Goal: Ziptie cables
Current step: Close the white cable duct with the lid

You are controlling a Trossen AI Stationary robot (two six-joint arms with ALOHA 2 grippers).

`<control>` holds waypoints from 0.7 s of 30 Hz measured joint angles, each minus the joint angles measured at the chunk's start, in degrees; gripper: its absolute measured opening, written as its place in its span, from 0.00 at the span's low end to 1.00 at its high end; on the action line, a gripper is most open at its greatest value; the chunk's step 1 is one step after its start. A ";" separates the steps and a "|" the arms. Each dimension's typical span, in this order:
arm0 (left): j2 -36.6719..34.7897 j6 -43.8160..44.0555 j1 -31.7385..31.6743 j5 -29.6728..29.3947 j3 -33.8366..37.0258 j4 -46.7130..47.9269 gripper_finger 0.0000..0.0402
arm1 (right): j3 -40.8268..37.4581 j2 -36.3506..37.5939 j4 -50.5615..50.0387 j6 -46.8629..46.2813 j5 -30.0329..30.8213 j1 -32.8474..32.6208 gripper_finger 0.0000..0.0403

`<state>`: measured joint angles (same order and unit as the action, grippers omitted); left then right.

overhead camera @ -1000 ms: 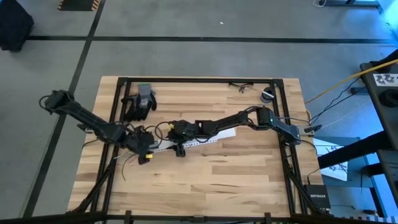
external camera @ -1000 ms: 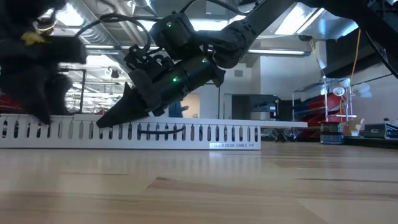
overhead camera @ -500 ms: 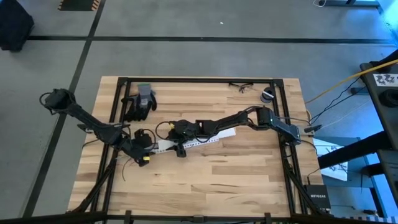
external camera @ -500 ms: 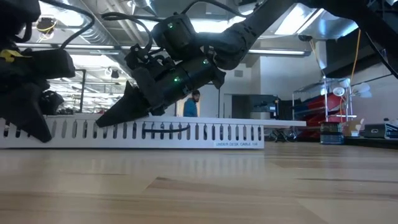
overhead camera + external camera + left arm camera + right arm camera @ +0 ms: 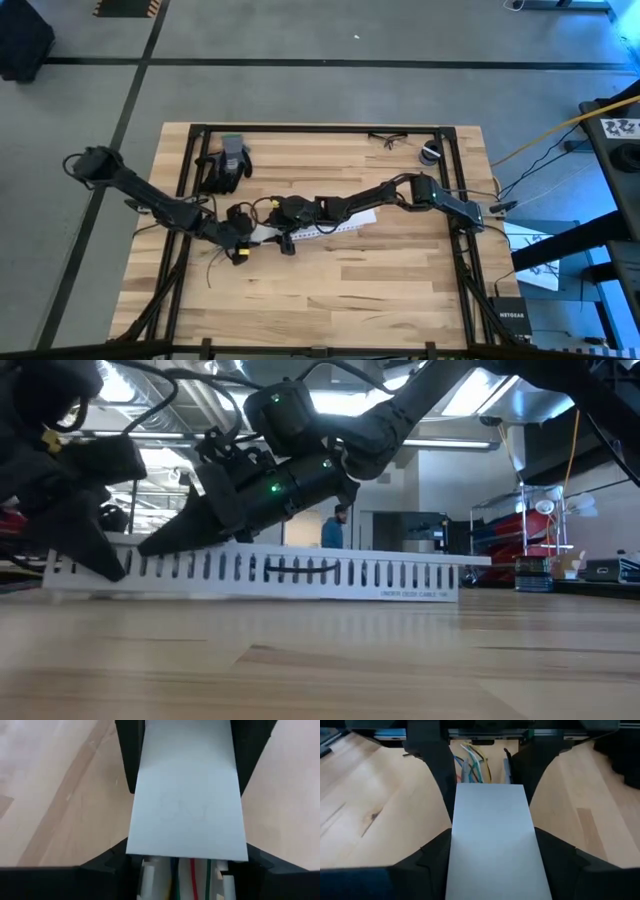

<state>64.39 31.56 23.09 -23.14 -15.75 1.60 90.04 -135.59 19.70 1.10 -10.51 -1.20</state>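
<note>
The white slotted channel (image 5: 320,222) lies across the table's middle, and a flat white lid (image 5: 492,835) covers most of it. The cables (image 5: 472,762), thin coloured wires, run inside it and show at the lid's end (image 5: 190,880). More wires loop beside it (image 5: 262,205). My left gripper (image 5: 243,237) is at the channel's left end. My right gripper (image 5: 287,225) is just to its right, and the two face each other along the channel. Both are shut on the channel. No zipties show. My left gripper pinches the channel's left end (image 5: 187,810) across its width, one finger (image 5: 112,862) on each side wall, reaching along its length from the table's left. That end (image 5: 60,565) is raised a little off the table. My right gripper pinches the channel (image 5: 492,850) across its width, one finger (image 5: 427,860) on each long side, close to the left gripper. It comes slanting down from the table's right, along the channel. The channel's right part (image 5: 440,588) rests on the table.
Dark gloves (image 5: 225,165) lie near the far left corner. Glasses (image 5: 388,138) and a small roll (image 5: 430,152) sit near the far right. A black frame (image 5: 190,140) runs around the table. A person (image 5: 340,525) stands far behind. Bare wood lies toward the near edge (image 5: 330,290).
The channel has slid a little toward the table's right, and its left end has lifted slightly off the wood. My left gripper has moved right with it, and my right gripper has risen slightly. Neither has let go.
</note>
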 joint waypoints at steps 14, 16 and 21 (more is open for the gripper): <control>2.05 -1.19 -5.67 8.00 -1.51 1.17 0.70 | 0.40 0.22 -3.02 0.61 1.53 0.13 0.57; 1.26 -1.12 -5.74 9.14 -3.91 6.90 0.71 | 0.50 0.31 -3.46 0.71 1.47 0.18 0.57; -1.98 -0.31 -3.25 9.24 -10.26 23.58 0.72 | 0.50 0.33 -4.63 0.86 1.19 0.18 0.57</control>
<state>62.41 31.25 19.85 -13.90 -26.01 25.18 90.54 -135.26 15.07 1.96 -9.31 -1.02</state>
